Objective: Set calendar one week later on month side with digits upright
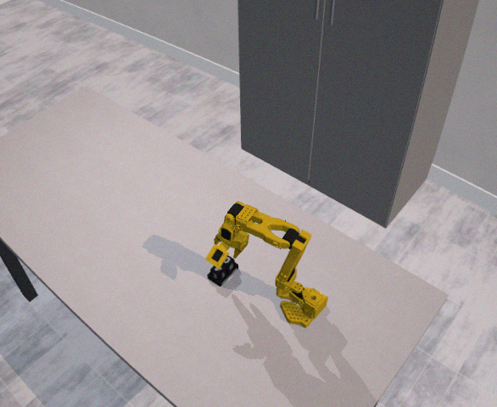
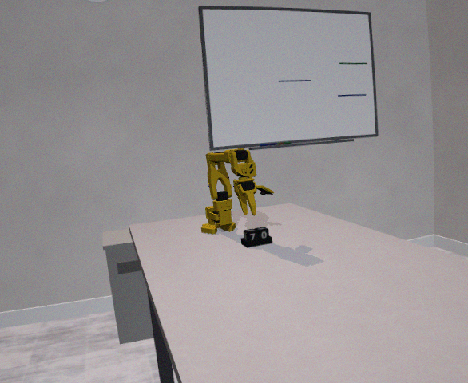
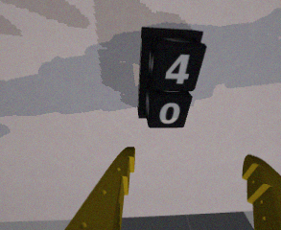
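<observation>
The black calendar tray [image 2: 256,240] stands flat on the table with two black cubes side by side in it. In the exterior view, the side facing the camera reads 7 [image 2: 252,236] and 0 [image 2: 263,234], both upright. In the wrist view the cubes' top faces read 4 [image 3: 178,69] and 0 [image 3: 169,113]. The tray also shows in the top view [image 1: 222,272]. My gripper [image 3: 190,158] hangs above the cubes, a little to the arm's side of them, also seen in the exterior view [image 2: 248,212] and the top view [image 1: 227,256]. Its fingers stand apart with nothing between them. I cannot read a month's name.
The arm's yellow base [image 1: 304,306] sits near the table's edge, right of the tray. A dark cabinet [image 1: 327,96] stands on the floor beyond the table. A whiteboard [image 2: 287,76] hangs on the wall behind the arm.
</observation>
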Robot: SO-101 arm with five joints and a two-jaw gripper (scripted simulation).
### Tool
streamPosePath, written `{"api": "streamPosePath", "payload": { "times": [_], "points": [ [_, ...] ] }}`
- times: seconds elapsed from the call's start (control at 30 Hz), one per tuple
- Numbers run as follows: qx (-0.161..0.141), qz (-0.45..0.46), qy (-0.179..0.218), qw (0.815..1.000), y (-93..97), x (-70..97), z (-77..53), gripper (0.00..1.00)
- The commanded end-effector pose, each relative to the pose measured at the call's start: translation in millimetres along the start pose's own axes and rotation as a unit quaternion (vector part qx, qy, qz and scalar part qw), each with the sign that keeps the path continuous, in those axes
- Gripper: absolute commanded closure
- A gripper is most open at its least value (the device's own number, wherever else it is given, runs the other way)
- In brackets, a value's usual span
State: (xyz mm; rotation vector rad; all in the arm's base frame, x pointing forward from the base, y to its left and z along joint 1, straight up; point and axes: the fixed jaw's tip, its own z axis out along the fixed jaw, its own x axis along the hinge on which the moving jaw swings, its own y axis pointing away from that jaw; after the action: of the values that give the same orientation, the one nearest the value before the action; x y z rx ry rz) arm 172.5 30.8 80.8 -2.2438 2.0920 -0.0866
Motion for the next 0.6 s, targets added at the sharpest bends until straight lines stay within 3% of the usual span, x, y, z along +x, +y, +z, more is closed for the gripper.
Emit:
{"api": "streamPosePath", "payload": {
  "times": [0.0, 0.17, 0.57],
  "points": [
    [-0.015, 0.008, 0.001, 1.0, -2.9, 0.7, 4.3, 0.65],
    [-0.036, 0.007, 0.003, 0.999, -0.4, 0.9, 10.3, 0.65],
    [-0.037, 0.008, 0.004, 0.999, -0.3, 0.9, 10.5, 0.65]
  ]
}}
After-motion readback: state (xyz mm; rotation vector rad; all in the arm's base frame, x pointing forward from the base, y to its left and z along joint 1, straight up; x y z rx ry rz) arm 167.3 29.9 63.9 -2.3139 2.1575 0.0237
